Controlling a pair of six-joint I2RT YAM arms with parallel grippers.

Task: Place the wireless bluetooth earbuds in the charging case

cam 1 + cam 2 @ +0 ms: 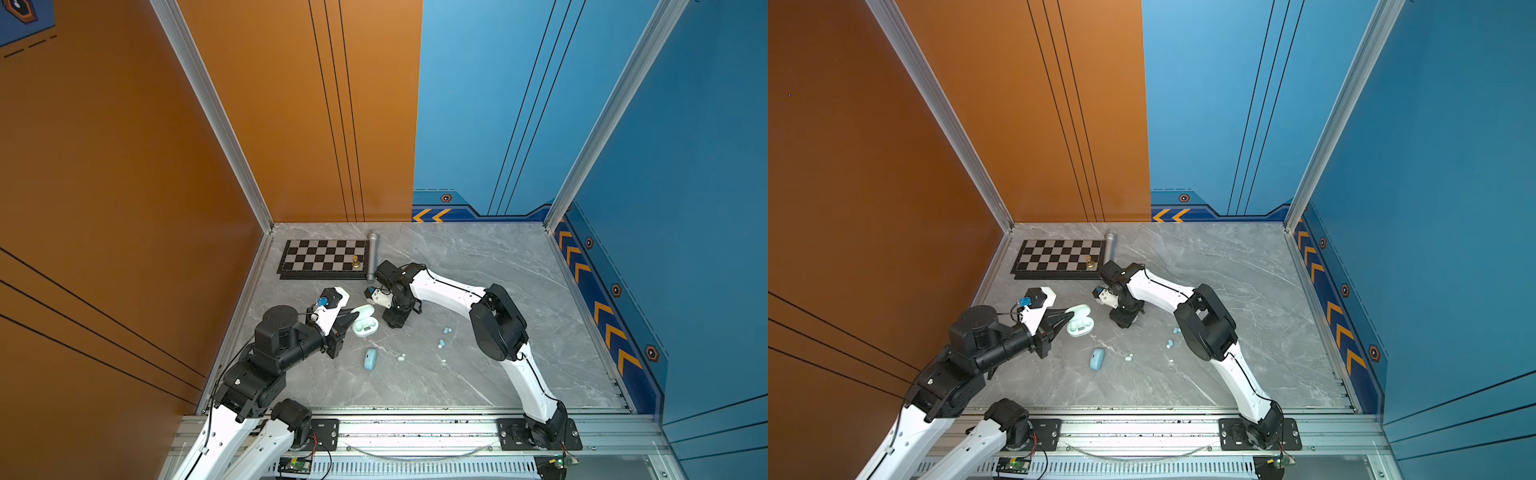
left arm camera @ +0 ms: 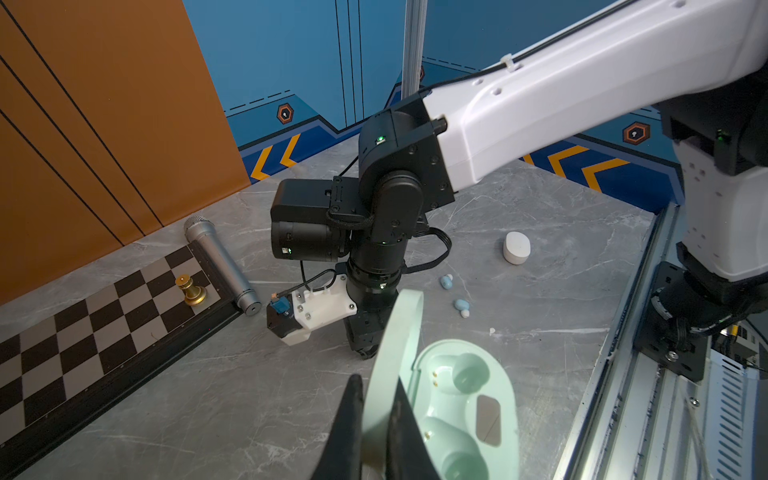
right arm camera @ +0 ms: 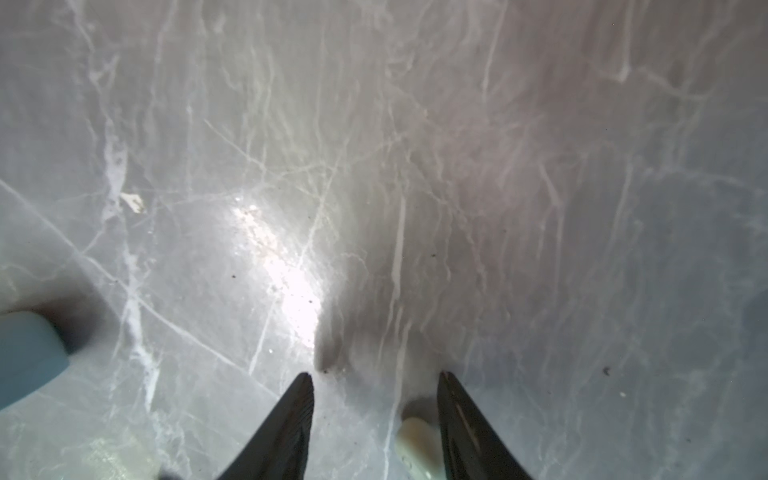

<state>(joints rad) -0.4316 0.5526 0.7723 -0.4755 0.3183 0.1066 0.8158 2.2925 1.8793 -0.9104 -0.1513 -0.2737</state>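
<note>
A mint charging case (image 1: 366, 326) (image 1: 1080, 326) lies open on the marble table, both sockets empty (image 2: 469, 374). My left gripper (image 1: 354, 316) (image 1: 1069, 317) (image 2: 376, 399) is shut on the case's raised lid (image 2: 399, 332). My right gripper (image 1: 395, 322) (image 1: 1121, 321) (image 3: 376, 374) points straight down just right of the case, open. A pale earbud (image 3: 415, 444) lies on the table between its fingers, against one of them. Two pale blue earbuds (image 1: 446, 331) (image 1: 441, 343) (image 2: 446, 281) and a pale one (image 1: 401, 357) (image 1: 1128, 357) lie loose to the right.
A shut blue case (image 1: 370, 358) (image 1: 1097, 358) lies in front of the mint case. A white case (image 2: 516, 248) stands beyond the right arm. At the back left are a chessboard (image 1: 324, 255), a gold piece (image 1: 355, 261) and a microphone (image 1: 372, 255).
</note>
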